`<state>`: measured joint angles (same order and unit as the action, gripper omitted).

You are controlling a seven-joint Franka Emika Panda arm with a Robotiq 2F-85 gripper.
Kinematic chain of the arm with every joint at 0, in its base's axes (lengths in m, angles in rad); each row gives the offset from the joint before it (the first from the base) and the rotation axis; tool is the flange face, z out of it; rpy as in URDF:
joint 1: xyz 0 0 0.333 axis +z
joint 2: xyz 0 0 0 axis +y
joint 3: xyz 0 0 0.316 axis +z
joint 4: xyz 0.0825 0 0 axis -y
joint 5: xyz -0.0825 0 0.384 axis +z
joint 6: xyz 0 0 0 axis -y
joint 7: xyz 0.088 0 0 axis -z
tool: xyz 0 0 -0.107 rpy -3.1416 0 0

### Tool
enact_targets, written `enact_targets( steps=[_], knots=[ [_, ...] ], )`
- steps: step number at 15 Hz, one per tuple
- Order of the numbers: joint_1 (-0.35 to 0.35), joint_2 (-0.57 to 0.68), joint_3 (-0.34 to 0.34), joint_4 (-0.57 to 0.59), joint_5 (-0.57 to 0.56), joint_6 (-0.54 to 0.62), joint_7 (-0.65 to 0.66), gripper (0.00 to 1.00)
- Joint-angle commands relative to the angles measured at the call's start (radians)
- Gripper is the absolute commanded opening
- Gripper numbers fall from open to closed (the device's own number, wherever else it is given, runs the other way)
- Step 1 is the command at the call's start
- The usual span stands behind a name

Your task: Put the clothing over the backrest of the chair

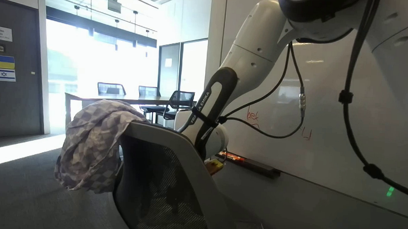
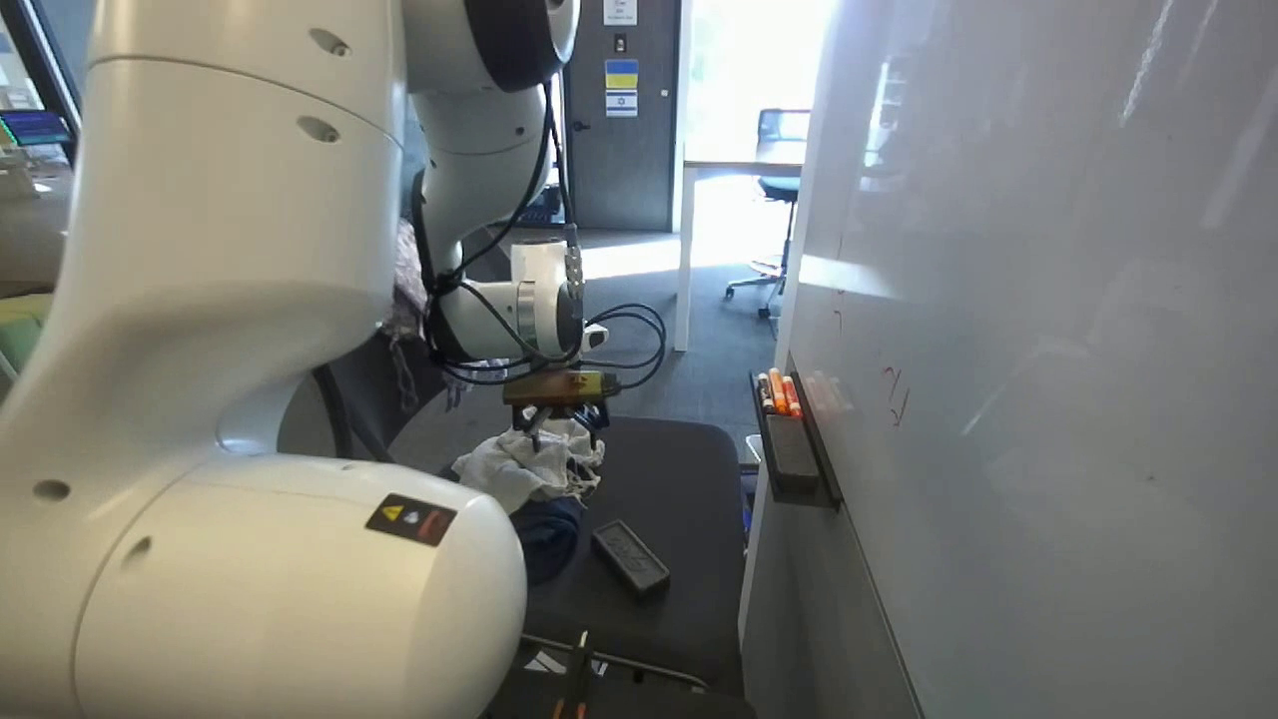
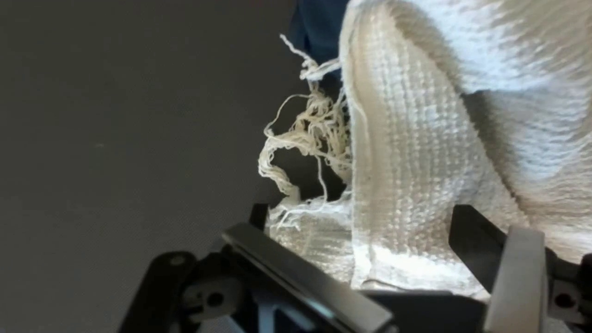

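Observation:
A cream-white woven cloth with loose fringe (image 2: 519,467) lies bunched on the dark chair seat (image 2: 689,479); it fills the right of the wrist view (image 3: 416,152). Dark blue clothing (image 2: 547,539) lies partly under it. The chair's mesh backrest (image 1: 159,181) stands up in an exterior view, with a grey checkered cloth (image 1: 96,144) draped over its top corner. My gripper (image 3: 363,217) is open, pointing down, its fingers on either side of the white cloth's fringed edge. It is low over the cloth in an exterior view (image 2: 564,424); whether it touches is unclear. The backrest hides the gripper's fingers in an exterior view.
A black block (image 2: 631,559) lies on the seat near the cloth. A whiteboard (image 2: 1038,330) stands beside the seat, with a tray of markers (image 2: 794,439) jutting out. A long table (image 1: 132,99) and chairs stand farther back.

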<state>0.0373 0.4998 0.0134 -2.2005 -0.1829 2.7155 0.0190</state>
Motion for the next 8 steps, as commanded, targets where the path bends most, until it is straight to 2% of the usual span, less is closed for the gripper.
enact_targets(
  steps=[1,7,8],
  knots=[
    [0.008,0.11,-0.017,0.134,0.005,0.004,-0.039,1.0],
    [-0.027,0.232,0.002,0.262,0.045,-0.004,-0.081,1.0],
    [-0.029,0.239,0.002,0.27,0.045,-0.008,-0.085,0.75]
  ],
)
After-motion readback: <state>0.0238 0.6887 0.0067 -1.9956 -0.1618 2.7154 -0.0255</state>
